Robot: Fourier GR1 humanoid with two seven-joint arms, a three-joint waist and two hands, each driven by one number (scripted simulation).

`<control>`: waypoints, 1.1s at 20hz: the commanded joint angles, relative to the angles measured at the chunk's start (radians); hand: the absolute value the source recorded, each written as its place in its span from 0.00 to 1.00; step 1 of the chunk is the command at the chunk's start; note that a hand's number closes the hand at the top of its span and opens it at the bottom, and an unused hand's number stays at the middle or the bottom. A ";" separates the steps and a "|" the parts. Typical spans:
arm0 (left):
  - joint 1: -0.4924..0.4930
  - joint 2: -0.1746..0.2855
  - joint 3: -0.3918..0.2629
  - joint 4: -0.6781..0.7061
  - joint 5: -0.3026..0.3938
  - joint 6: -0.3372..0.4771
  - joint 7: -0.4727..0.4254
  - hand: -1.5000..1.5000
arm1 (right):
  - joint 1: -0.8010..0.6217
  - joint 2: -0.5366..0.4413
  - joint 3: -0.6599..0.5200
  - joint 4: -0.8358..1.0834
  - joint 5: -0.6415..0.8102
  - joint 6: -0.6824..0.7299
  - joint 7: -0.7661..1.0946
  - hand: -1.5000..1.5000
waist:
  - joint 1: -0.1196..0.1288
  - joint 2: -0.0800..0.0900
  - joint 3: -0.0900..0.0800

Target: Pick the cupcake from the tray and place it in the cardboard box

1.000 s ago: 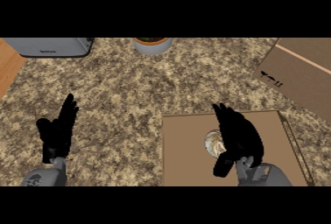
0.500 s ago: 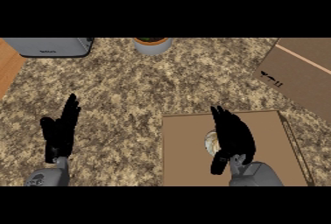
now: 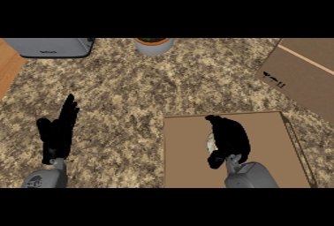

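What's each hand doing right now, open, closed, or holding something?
Left hand: open, holding nothing.
Right hand: over the cupcake on the tray; whether it grips cannot be told.

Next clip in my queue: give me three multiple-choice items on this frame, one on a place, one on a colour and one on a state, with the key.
1. Where is the cardboard box?
A. lower left of the view
B. upper right, beyond the tray
C. on the tray

2. What colour is the tray?
A. blue
B. white
C. brown

3. How is the left hand?
A. open, fingers straight
B. curled into a fist
C. out of view

Key: 1 B, the box lies past the tray's far right corner. 2 C, the tray's bare surface is brown. 3 A, the hand rests over the counter at the view's left, holding nothing.
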 commanded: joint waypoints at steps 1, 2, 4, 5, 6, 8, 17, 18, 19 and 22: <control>0.034 -0.058 -0.040 -0.048 -0.033 0.044 -0.002 0.50 | 0.031 -0.032 0.021 0.015 -0.003 -0.049 -0.134 1.00 | 0.001 0.000 0.000; 0.067 -0.020 -0.010 -0.033 -0.007 -0.002 -0.033 0.50 | -0.033 -0.005 0.025 0.040 0.037 -0.075 -0.113 1.00 | 0.004 0.000 0.000; 0.001 -0.025 -0.013 -0.035 -0.024 0.019 0.033 0.50 | -0.011 -0.030 0.017 -0.035 0.049 -0.044 -0.110 1.00 | -0.001 0.000 0.000; 0.038 -0.028 -0.017 -0.061 -0.025 0.013 0.010 0.50 | 0.000 -0.027 0.011 0.015 0.070 -0.124 -0.149 1.00 | 0.001 0.000 0.000; 0.014 -0.011 0.008 -0.021 -0.002 -0.015 0.001 0.50 | -0.006 -0.060 -0.006 0.025 0.072 -0.131 -0.190 1.00 | 0.000 0.000 0.000; 0.033 -0.018 0.009 -0.015 -0.027 -0.002 -0.032 0.50 | 0.011 -0.022 0.008 0.068 0.109 -0.178 -0.193 1.00 | 0.001 0.000 0.000; 0.039 -0.021 0.020 0.017 -0.020 -0.026 -0.048 0.50 | -0.047 -0.102 -0.211 0.189 0.050 -0.172 -0.243 1.00 | 0.003 0.001 0.000; 0.027 -0.001 0.036 -0.064 0.001 -0.036 0.034 0.50 | -0.006 -0.122 -0.194 0.050 0.051 -0.097 -0.222 1.00 | 0.000 -0.001 0.000; -0.011 -0.023 0.012 -0.033 -0.032 -0.005 0.047 0.50 | -0.071 -0.137 -0.230 0.099 0.044 -0.083 -0.240 1.00 | 0.000 0.000 0.000; -0.038 0.006 0.058 0.038 -0.006 -0.038 -0.005 0.50 | -0.098 -0.158 -0.245 0.062 0.050 -0.096 -0.267 1.00 | -0.001 0.001 0.000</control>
